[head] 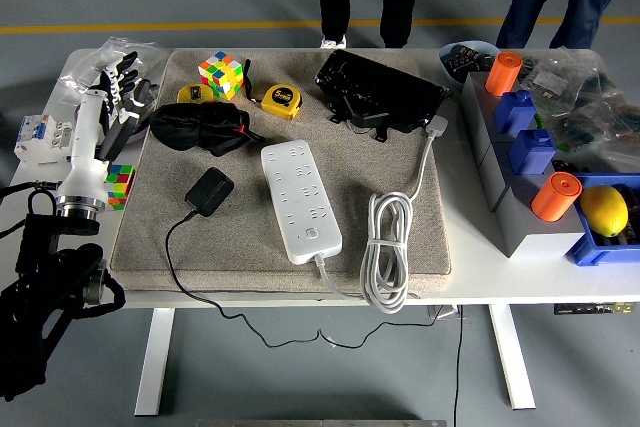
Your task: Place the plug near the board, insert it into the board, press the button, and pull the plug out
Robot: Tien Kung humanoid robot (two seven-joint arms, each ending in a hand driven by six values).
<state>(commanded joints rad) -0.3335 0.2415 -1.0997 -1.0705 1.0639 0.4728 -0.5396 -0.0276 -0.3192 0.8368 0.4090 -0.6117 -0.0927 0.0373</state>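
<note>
A black plug adapter [209,190] lies on the grey mat, left of the white power strip [300,198], with its thin black cord trailing off the table's front edge. The strip's round button sits near its front end. My left hand [113,79] is raised over the table's left edge, well apart from the plug, with its fingers spread and nothing in them. The strip's own white cable [387,247] is coiled to its right, ending in a white plug [437,126]. My right arm is out of the picture.
A black pouch [200,127], two yellow tape measures [282,99], a colour cube [221,74] and a black case [380,92] lie along the mat's [420,247] back. Bagged parts and a breaker lie at the left; grey and blue bins, orange cylinders and a lemon [603,210] at the right. People stand beyond.
</note>
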